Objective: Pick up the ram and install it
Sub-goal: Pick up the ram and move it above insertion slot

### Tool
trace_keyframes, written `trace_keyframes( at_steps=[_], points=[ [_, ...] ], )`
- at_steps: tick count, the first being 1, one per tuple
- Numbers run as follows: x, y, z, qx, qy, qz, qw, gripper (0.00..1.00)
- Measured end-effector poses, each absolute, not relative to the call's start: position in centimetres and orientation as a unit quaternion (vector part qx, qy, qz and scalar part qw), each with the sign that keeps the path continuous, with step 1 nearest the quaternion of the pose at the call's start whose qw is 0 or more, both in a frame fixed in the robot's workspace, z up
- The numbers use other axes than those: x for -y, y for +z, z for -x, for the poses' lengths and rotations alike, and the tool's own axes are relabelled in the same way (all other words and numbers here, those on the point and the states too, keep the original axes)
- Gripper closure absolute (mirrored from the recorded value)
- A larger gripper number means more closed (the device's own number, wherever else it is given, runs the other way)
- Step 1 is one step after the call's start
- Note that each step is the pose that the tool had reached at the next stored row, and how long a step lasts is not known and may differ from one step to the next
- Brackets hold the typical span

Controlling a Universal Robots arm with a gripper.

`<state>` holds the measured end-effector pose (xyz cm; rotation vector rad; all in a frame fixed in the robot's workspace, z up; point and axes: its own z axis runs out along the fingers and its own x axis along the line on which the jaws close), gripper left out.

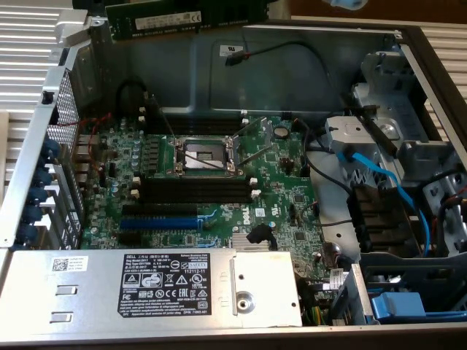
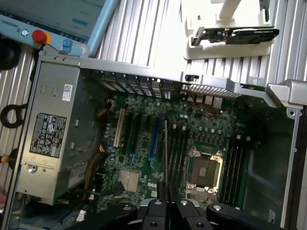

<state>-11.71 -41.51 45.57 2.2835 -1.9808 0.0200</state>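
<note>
The gripper [image 2: 167,195] is clamped on the ram [image 1: 186,20], which hangs high above the slots [image 1: 197,191] (long axes roughly parallel).

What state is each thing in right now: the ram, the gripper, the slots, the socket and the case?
ram: gripped, in the air above the case, not in any slot.
gripper: shut on the ram.
black slots: empty.
blue slot: empty.
processor socket: bare, no cooler on it.
case: open, board exposed.
</note>
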Motion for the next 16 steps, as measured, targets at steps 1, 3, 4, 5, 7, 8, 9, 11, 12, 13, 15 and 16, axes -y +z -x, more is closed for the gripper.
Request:
trace_keyframes(
  at_steps=[1,3,4,5,7,8,9,11,12,13,15,16],
  points=[
    [41.5,45.5,11.7,0.659,0.005,-0.750,0.058,0.88],
    [41.5,45.5,11.7,0.669,0.002,-0.741,0.055,0.88],
    [41.5,45.4,11.7,0.674,0.000,-0.737,0.054,0.88],
    [41.5,45.3,11.7,0.679,-0.001,-0.732,0.052,0.88],
    [41.5,45.1,11.7,0.690,-0.003,-0.722,0.051,0.88],
    [41.5,45.0,11.7,0.695,-0.004,-0.717,0.051,0.88],
    [41.5,44.9,11.7,0.701,-0.005,-0.711,0.050,0.88],
    [41.5,44.5,11.7,0.712,-0.006,-0.700,0.049,0.88],
    [41.5,44.4,11.7,0.718,-0.007,-0.695,0.049,0.88],
    [41.5,44.2,11.7,0.723,-0.007,-0.689,0.049,0.88],
    [41.5,43.9,11.6,0.733,-0.008,-0.679,0.049,0.88],
    [41.5,43.7,11.6,0.737,-0.009,-0.674,0.048,0.88]
  ],
)
